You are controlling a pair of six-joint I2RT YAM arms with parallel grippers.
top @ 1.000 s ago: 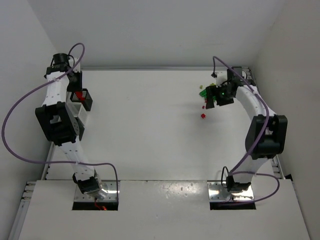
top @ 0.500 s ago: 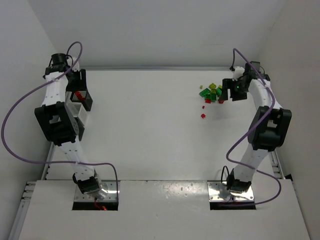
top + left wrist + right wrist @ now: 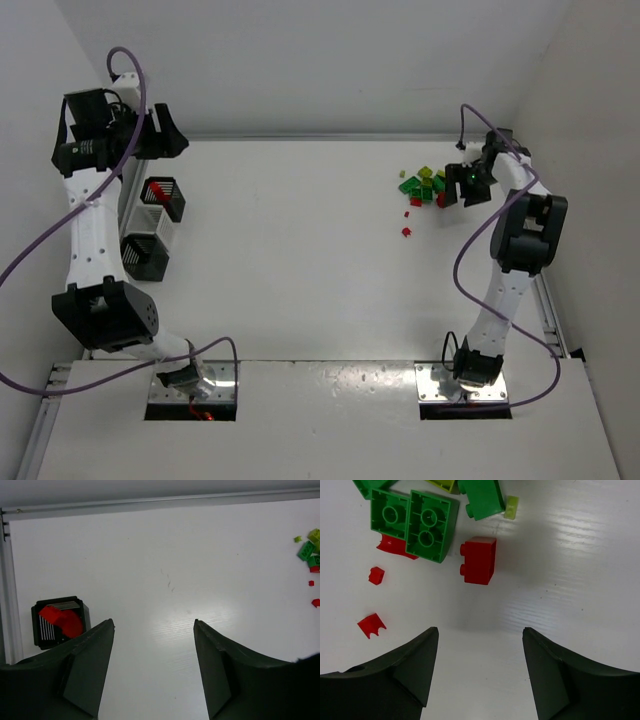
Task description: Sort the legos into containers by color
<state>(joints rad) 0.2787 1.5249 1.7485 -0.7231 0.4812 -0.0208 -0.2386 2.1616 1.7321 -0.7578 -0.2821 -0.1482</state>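
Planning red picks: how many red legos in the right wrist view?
4: a brick right of the green bricks, a piece at their lower edge, a tiny cube below-left, a notched piece lowest. Others may lie hidden.

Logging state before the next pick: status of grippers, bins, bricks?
Left gripper: open, empty.
Right gripper: open, empty, over the bricks.
Black slatted plastic bin: holds red pieces.
Red two-stud plastic brick: loose, on its side.
Two green plastic bricks: upside down, side by side.
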